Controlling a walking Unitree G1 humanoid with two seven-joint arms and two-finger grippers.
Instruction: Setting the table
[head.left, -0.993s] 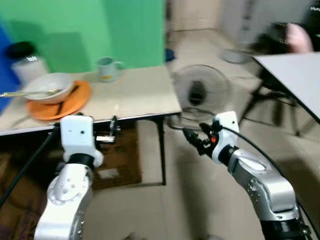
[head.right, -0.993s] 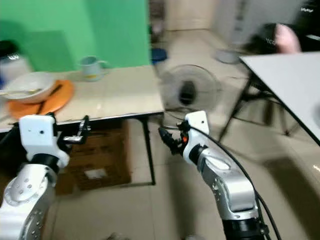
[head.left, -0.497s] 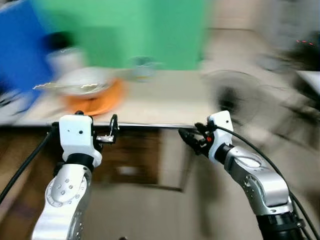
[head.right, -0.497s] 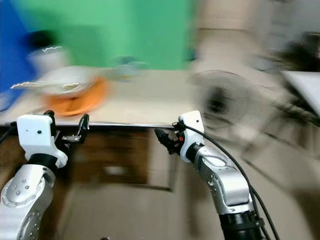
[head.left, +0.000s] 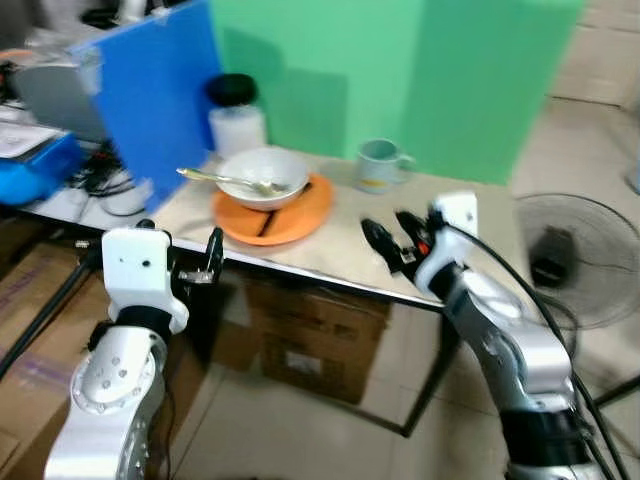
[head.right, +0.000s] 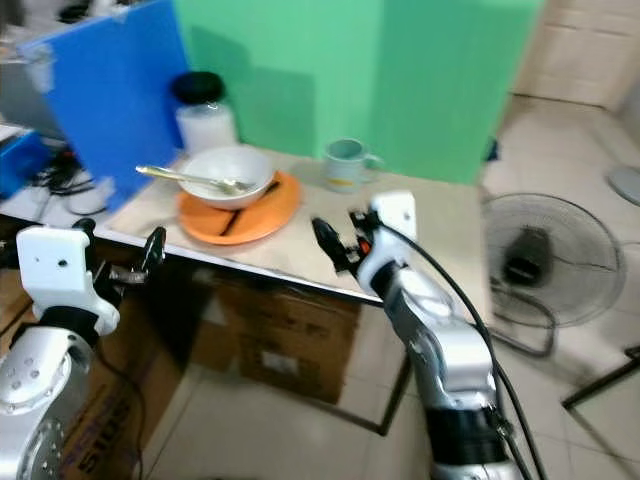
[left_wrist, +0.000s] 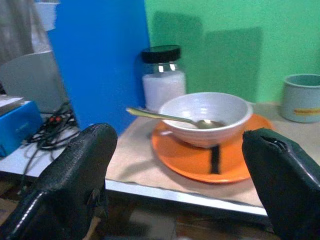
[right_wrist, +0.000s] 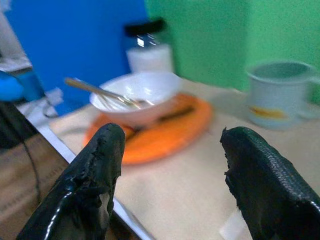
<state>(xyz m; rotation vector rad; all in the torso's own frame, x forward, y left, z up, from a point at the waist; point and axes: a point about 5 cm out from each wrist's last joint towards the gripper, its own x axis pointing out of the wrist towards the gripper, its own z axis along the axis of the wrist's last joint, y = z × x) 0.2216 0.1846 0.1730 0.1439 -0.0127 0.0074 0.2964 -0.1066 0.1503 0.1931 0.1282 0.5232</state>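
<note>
An orange plate (head.left: 290, 207) lies on the beige table (head.left: 340, 240). On it stand a white bowl (head.left: 264, 174) with a gold spoon (head.left: 222, 180) and a dark stick (head.left: 266, 221). A pale green mug (head.left: 378, 164) stands to the plate's right, and a black-lidded jar (head.left: 235, 117) stands behind the bowl. My right gripper (head.left: 388, 230) hovers open over the table's front part, right of the plate. My left gripper (head.left: 205, 256) is open at the table's front edge, left of the plate. The left wrist view faces the bowl (left_wrist: 205, 117) and plate (left_wrist: 210, 162) between its fingers (left_wrist: 75, 185).
A blue board (head.left: 160, 90) and a green board (head.left: 400, 70) stand behind the table. Cardboard boxes (head.left: 320, 335) sit under it. A floor fan (head.left: 580, 260) stands to the right. A blue box (head.left: 35, 170) and cables (head.left: 105, 175) lie on a desk at left.
The camera has swung left, so the table with the plate and bowl is now straight ahead. My right gripper has risen over the tabletop. Both grippers stay open.
</note>
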